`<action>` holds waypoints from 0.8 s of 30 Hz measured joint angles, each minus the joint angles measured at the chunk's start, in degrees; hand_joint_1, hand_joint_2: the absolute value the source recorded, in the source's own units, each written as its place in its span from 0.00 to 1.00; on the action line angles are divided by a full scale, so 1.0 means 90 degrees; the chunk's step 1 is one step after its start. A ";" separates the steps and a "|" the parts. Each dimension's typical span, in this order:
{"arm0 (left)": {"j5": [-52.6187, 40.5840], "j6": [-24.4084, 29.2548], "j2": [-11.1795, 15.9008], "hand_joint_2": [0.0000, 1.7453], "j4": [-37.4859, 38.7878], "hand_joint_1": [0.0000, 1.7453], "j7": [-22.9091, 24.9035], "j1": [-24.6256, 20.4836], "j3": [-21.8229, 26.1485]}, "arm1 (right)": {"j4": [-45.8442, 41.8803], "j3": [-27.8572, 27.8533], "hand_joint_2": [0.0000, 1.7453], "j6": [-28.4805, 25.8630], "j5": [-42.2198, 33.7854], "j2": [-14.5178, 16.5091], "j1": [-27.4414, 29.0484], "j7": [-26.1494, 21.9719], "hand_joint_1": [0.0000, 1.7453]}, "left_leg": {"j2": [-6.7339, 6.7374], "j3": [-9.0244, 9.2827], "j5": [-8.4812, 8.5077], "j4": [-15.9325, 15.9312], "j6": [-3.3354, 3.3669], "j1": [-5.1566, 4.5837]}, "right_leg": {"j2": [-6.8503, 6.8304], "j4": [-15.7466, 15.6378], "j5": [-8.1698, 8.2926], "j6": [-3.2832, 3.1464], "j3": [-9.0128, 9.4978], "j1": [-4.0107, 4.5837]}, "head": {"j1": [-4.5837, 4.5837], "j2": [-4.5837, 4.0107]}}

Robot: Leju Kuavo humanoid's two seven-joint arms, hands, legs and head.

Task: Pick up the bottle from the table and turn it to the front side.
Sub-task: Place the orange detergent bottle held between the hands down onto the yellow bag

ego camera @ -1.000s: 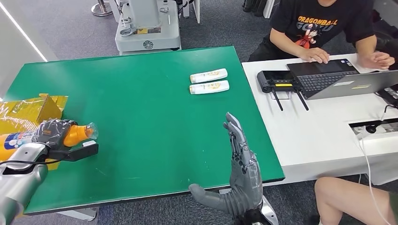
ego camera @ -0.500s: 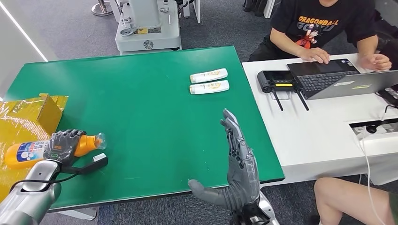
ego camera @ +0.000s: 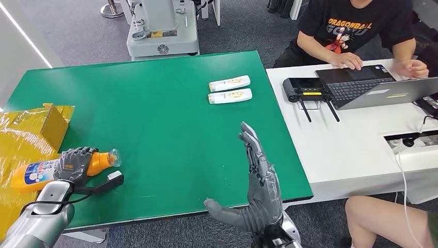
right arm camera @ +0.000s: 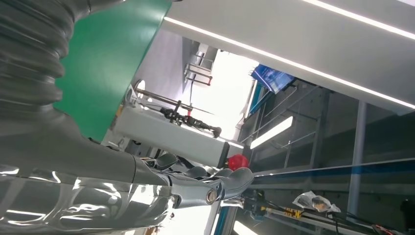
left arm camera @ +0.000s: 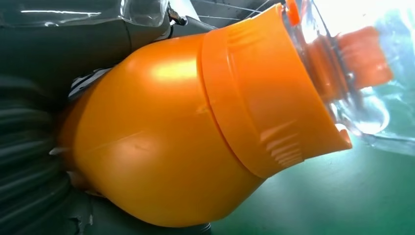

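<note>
We have the orange bottle (ego camera: 51, 165) wrapped in our left hand (ego camera: 74, 163) at the near-left part of the green table (ego camera: 155, 103), lying on its side with its long axis running roughly left to right across our body: clear cap (ego camera: 112, 156) toward the table's middle, labelled base toward the yellow plastic wrapping (ego camera: 26, 129) at the left edge. Our right hand (ego camera: 261, 181) stands well apart near the table's front edge, flat and spread, holding nothing, so any turning falls to the left wrist, we judge. Close up, the bottle's shoulder (left arm camera: 161, 142) is smooth, glossy, hard plastic swelling into a bulb, ringed by a ridged collar (left arm camera: 264, 98) under the transparent cap (slick stuff, likely to slip if the grip loosens). Two small white tubes (ego camera: 230, 89) lie far off across the table.
</note>
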 joint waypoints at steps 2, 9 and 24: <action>-0.0026 0.0022 -0.0020 1.00 0.0024 1.00 -0.0001 0.0000 0.0049 | 0.0050 0.0001 1.00 0.0004 -0.0025 0.0000 -0.0024 -0.0041 0.00 | 0.0000 0.0000 0.0000 0.0000 0.0000 0.0000 | 0.0000 0.0000 0.0000 0.0000 0.0000 0.0000 | 0.0000 0.0000; -0.0237 0.0157 -0.0119 1.00 0.0097 1.00 -0.0012 -0.0001 0.0239 | 0.0225 0.0045 1.00 -0.0013 -0.0072 0.0000 -0.0162 -0.0090 0.00 | -0.0001 0.0001 0.0001 0.0000 0.0000 0.0000 | 0.0000 0.0000 0.0000 0.0000 0.0000 0.0000 | 0.0000 0.0000; -0.0486 0.0421 -0.0457 1.00 0.0212 1.00 -0.0163 -0.0004 0.0653 | 0.0360 0.0211 1.00 -0.0138 -0.0172 0.0000 -0.0300 -0.0095 0.00 | 0.0000 0.0001 0.0001 0.0001 0.0000 0.0000 | 0.0000 0.0000 0.0001 0.0000 0.0000 0.0000 | 0.0000 0.0000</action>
